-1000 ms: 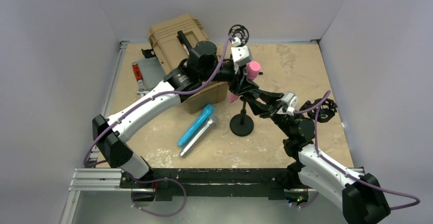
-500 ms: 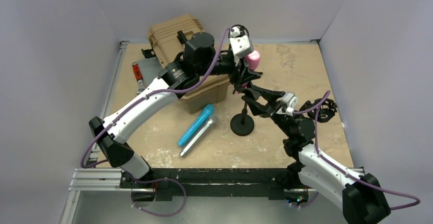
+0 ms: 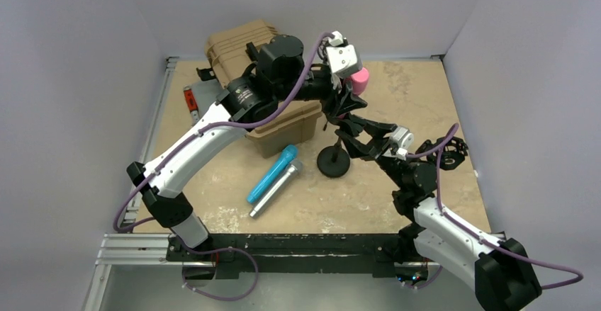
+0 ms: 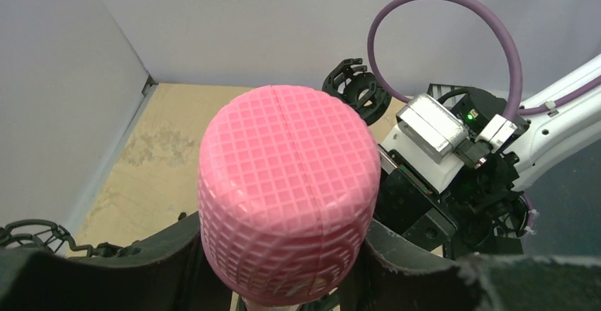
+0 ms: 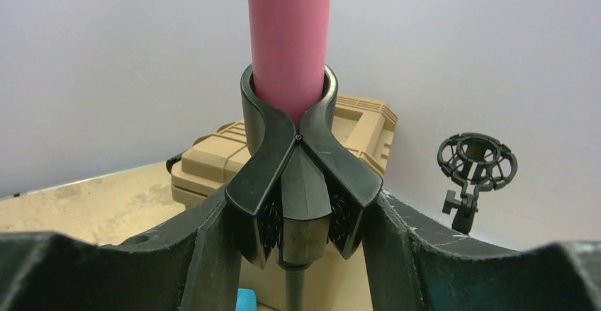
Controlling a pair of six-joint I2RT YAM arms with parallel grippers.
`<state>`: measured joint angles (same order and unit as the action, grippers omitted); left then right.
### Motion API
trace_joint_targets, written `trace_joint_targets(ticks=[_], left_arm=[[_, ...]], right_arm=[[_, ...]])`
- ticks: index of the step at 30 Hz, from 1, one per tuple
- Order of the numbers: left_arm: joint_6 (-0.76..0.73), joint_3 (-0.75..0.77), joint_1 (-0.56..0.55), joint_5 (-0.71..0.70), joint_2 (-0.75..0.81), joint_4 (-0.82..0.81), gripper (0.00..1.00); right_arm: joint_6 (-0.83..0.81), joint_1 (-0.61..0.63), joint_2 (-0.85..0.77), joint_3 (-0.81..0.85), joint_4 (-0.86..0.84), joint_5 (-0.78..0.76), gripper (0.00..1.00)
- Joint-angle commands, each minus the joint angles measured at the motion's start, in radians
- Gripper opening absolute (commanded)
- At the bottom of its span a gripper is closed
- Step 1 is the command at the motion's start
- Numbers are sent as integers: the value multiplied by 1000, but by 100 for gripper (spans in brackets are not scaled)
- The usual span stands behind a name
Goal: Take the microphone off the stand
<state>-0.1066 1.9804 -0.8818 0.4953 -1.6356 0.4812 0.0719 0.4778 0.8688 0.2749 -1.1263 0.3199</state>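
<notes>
The pink microphone stands with its handle still inside the black clip of the stand. The stand's round base rests on the table mid-right. My left gripper is shut on the microphone just below its gridded head, with one finger at each side. My right gripper is shut on the stand's clip, its fingers pressing the clip's two levers from both sides.
A blue microphone and a silver microphone lie side by side left of the stand base. A tan hard case stands at the back left under my left arm. A black shock mount sits at the right; another shows behind the stand.
My left gripper has moved up and toward the back right with the pink microphone. The stand base has shifted slightly toward the back. My right gripper has stayed on the clip.
</notes>
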Motion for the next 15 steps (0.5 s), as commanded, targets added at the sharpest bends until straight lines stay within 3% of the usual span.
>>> trace_joint_targets(ticks=[1, 4, 5, 8, 12, 15], left_arm=[[-49, 118, -89, 34, 22, -30, 0], [-62, 102, -100, 22, 22, -31, 0], [-63, 88, -100, 12, 22, -37, 0], [-74, 16, -101, -7, 25, -70, 0], [-69, -51, -100, -17, 13, -84, 0], [-57, -73, -100, -19, 11, -91, 0]], right_arm=[[-21, -4, 5, 13, 31, -50, 0], [-24, -4, -13, 6, 31, -61, 0], [-28, -4, -24, 2, 33, -69, 7], [-32, -4, -55, -13, 38, -107, 40], [-28, -4, -59, -17, 35, -130, 60], [-24, -5, -44, -11, 30, -116, 66]])
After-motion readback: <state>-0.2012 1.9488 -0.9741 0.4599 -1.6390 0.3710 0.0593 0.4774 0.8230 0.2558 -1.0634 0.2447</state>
